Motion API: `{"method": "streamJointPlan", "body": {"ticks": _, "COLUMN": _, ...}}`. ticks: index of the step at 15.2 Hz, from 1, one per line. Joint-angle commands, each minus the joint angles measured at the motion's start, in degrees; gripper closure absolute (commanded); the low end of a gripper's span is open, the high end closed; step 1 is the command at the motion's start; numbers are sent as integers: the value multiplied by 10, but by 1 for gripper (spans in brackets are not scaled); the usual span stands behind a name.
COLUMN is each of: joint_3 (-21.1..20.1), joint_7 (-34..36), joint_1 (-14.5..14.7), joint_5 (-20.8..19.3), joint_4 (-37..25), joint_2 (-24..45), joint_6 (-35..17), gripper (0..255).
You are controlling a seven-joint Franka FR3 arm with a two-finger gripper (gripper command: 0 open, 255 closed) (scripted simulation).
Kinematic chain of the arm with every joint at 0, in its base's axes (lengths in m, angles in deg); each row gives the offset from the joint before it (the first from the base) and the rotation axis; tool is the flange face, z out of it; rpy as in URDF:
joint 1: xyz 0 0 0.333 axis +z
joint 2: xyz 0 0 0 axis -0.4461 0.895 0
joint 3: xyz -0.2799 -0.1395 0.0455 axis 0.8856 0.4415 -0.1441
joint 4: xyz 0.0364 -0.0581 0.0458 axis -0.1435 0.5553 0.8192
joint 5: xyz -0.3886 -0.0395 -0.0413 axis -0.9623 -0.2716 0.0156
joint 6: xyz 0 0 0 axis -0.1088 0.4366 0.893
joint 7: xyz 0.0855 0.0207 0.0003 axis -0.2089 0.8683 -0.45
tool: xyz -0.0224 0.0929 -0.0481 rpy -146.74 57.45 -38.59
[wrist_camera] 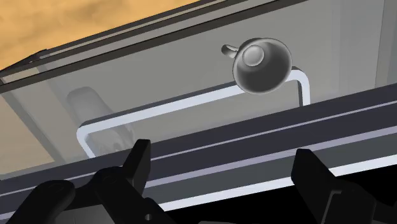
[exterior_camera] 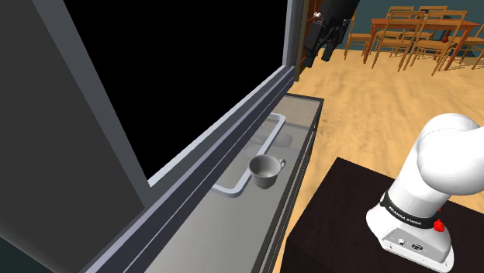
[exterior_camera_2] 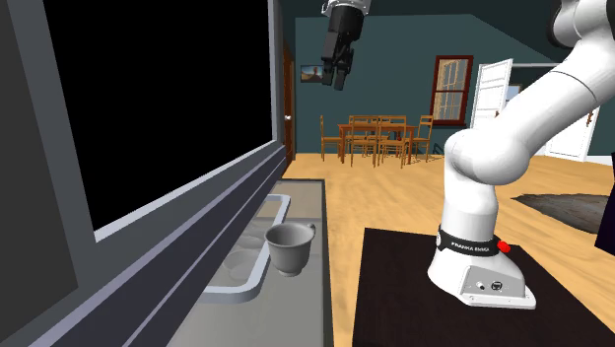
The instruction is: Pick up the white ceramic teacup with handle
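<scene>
Nearest the base, the dark box stand (exterior_camera: 341, 233) carries the white arm's foot (exterior_camera: 415, 221). It stands well apart from the pale-rimmed rectangular sink (wrist_camera: 191, 104), which is let into the grey counter (exterior_camera: 225, 244).

The glossy, grey-white, rounded teacup with a small loop handle (exterior_camera: 266, 171) stands upright, mouth up, at the sink's corner on the stand's side. It touches or overlaps the rim there; I cannot tell whether it rests on the rim or just beside it. The handle points away from the sink, towards the counter's outer edge.

On the sink's other side runs a grey window frame (exterior_camera: 225, 132), and past the frame there is only a black area.

The all-black gripper (wrist_camera: 222, 150) hangs high above the sink's far end, well apart from the cup. Its 2 fingers are spread wide with nothing between them. In the wrist view the cup lies ahead of the hand, off towards 1 finger and not centred between the 2.

Farthest from the sink, across the wooden floor, stand a brown wooden dining table (exterior_camera: 415, 27) and its chairs.

I judge this to be the approach step, with no reach to the cup made yet. The next move calls for bringing the hand down and over towards the sink's near corner until the cup sits midway between the fingers. The wrist should turn so the fingers straddle the cup's wall or body, not the handle. The descent must also stay clear of the window frame and the sink rim before the fingers close.
</scene>
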Motion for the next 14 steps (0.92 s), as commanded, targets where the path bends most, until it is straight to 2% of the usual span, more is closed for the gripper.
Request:
{"method": "streamJointPlan", "body": {"ticks": 1, "joint_3": 0, "joint_7": 0, "joint_1": 0, "joint_5": 0, "joint_4": 0, "joint_2": 0, "joint_6": 0, "gripper": 0}}
{"method": "streamJointPlan", "body": {"ticks": 8, "joint_3": 11, "joint_7": -27, "joint_1": 17, "joint_5": 27, "joint_4": 105, "joint_2": 35, "joint_6": -117, "gripper": 0}}
{"method": "streamJointPlan", "body": {"ticks": 14, "joint_3": 19, "joint_7": -57, "joint_1": 35, "joint_5": 55, "joint_4": 172, "joint_2": 96, "joint_6": -225, "gripper": 0}}
